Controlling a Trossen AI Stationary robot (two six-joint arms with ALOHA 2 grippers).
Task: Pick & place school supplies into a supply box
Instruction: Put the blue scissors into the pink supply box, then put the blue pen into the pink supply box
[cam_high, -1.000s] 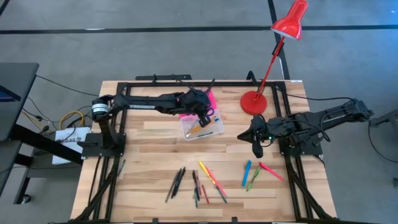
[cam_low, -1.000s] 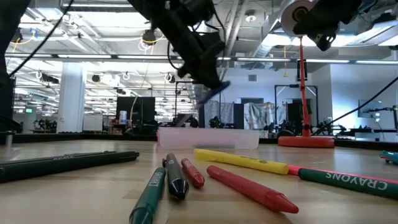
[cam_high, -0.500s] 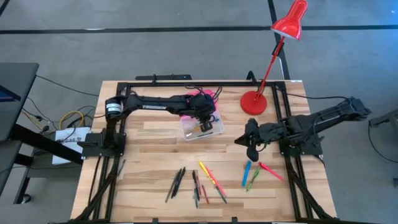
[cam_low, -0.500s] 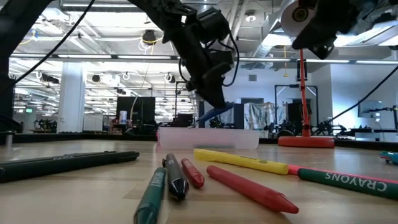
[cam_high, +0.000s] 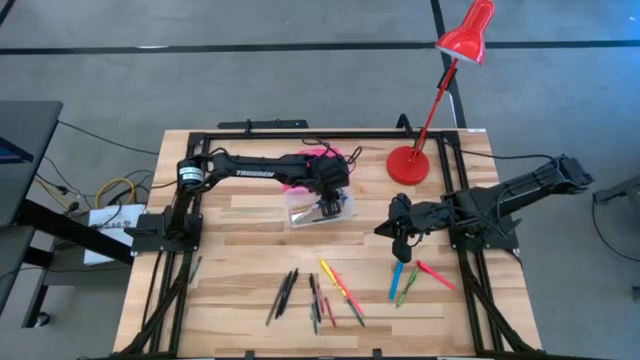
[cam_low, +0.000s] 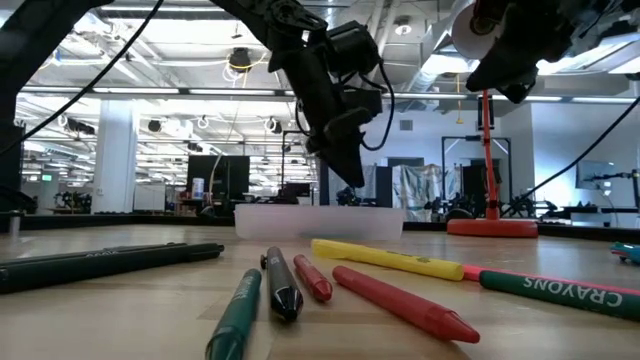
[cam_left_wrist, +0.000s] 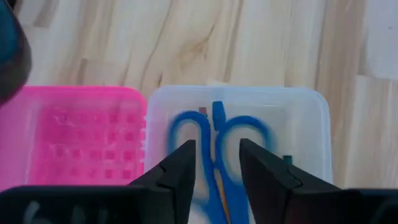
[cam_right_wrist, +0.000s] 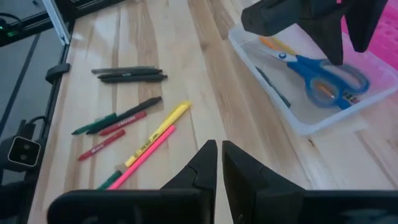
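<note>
- the left gripper (cam_high: 327, 208) hangs right over the supply box (cam_high: 318, 209), fingers parted and holding nothing.
- the left wrist view looks down between those fingers (cam_left_wrist: 179, 171) at the blue-handled scissors (cam_left_wrist: 219, 142), lying inside the clear base with a gap either side of the handles.
- the pink lid (cam_left_wrist: 71, 138) lies open flat beside the base, on the far side of the box in the high view.
- the right wrist view shows the scissors (cam_right_wrist: 323, 73) lying loose in the box alongside an orange pen (cam_right_wrist: 275, 45) and a dark pen (cam_right_wrist: 272, 86).
- the right gripper (cam_high: 400, 243) hovers above the table to the right of the box, just beyond the blue and green pens (cam_high: 400, 279), its fingers pressed almost together with nothing between them.
- near the table's front edge lie more supplies: dark pens (cam_high: 283, 293), a yellow marker (cam_high: 328, 270), red and green ones beside it.
- the red desk lamp (cam_high: 409, 164) stands at the far right of the table.
</note>
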